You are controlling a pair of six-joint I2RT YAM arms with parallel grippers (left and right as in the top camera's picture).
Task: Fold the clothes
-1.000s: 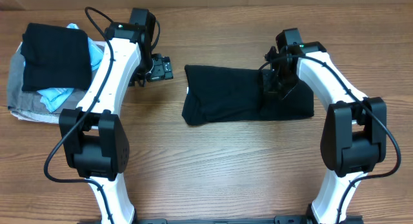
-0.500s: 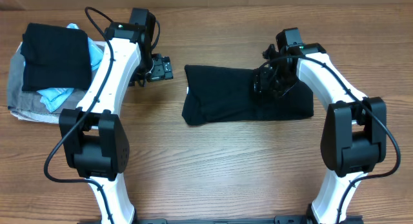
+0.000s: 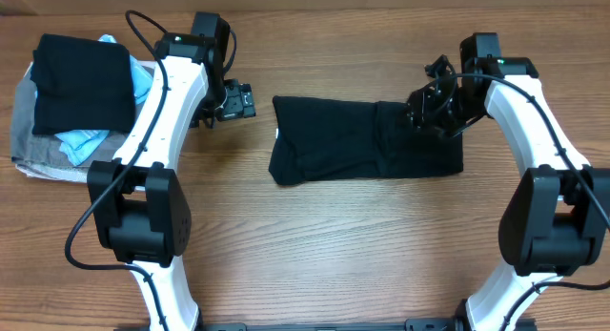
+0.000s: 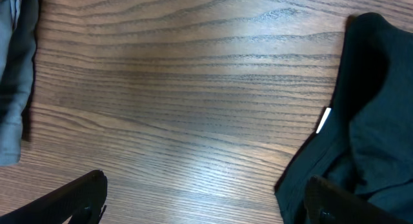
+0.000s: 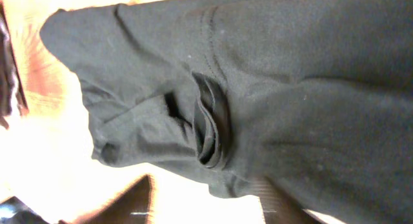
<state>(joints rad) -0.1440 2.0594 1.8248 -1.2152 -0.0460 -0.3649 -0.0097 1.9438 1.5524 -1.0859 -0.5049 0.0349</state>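
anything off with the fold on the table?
Yes. The folded black soft-fabric T-shirt is not flat: the right wrist view shows a bunched ridge of cloth puckering up on it. Overhead, its left end flares out unevenly. No damage visible.

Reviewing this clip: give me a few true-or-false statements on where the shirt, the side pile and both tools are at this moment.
1. The black T-shirt lies folded into a long strip on the table between the arms. True.
2. The left tool is clamped on the shirt. False: it is open over bare wood, left of the shirt.
3. The pile at the far left has a folded black piece on top of a grey garment and a light-blue garment. True.
4. The right tool hangs over that pile. False: it is at the shirt's upper right part.
5. The left wrist view shows a white label on the shirt. True.
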